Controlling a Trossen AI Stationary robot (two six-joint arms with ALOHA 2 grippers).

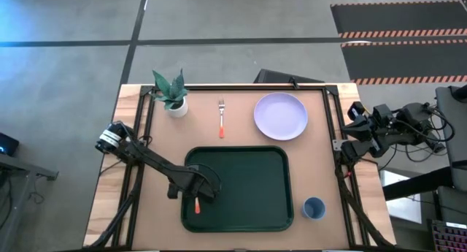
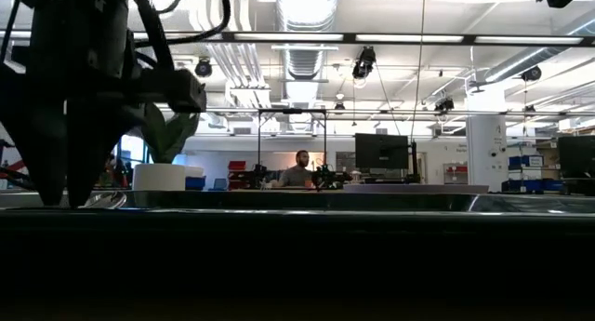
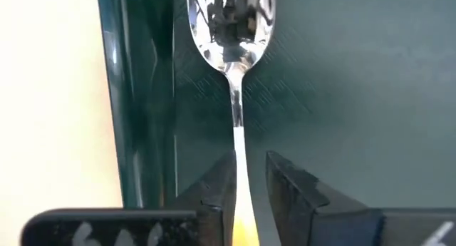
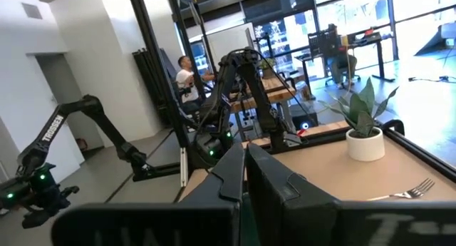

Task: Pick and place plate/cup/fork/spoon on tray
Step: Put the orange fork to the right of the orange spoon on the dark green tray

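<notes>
Spoon point(image 3: 231, 53) in tray point(image 1: 259, 186)

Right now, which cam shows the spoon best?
Left wrist view: the spoon fills the frame, bowl and neck sharp, lying on the tray, handle between the left gripper fingers. High view shows only its orange handle. Low view shows only a sliver of its bowl, right wrist view nothing.

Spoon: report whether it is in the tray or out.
In. The spoon lies on the tray floor beside its rim, handle between the left pincer's parted fingers.
</notes>
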